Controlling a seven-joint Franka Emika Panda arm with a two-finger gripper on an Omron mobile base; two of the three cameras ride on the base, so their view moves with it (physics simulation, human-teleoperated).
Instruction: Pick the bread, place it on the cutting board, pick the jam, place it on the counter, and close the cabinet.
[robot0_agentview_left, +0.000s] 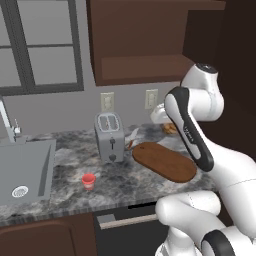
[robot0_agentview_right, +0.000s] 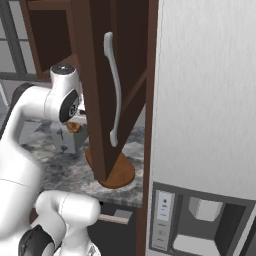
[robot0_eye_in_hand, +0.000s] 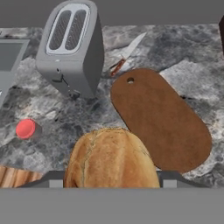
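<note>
The bread (robot0_eye_in_hand: 111, 159), a golden-brown crusty lump, sits between my fingers (robot0_eye_in_hand: 175, 179), and my gripper (robot0_eye_in_hand: 111, 180) is shut on it. It hangs above the counter (robot0_eye_in_hand: 57, 109), just short of the near end of the cutting board (robot0_eye_in_hand: 159, 118). The oval reddish-brown board (robot0_agentview_left: 164, 161) lies flat to the right of the toaster. In the left base view the hand (robot0_agentview_left: 161, 116) with the bread (robot0_agentview_left: 170, 128) is at the back right, partly hidden by the arm. A small red cup stands on the counter (robot0_agentview_left: 65, 170) in front of the toaster. The cabinet (robot0_agentview_left: 135, 40) stands open; its door (robot0_agentview_right: 100, 90) swings out.
A grey toaster (robot0_agentview_left: 109, 136) stands mid-counter, with a knife (robot0_eye_in_hand: 127, 54) lying behind the board. The sink (robot0_agentview_left: 22, 172) and its tap are at the left. The cabinet door's silver handle (robot0_agentview_right: 116, 90) hangs close to the arm. A tall white fridge (robot0_agentview_right: 205, 100) bounds the right.
</note>
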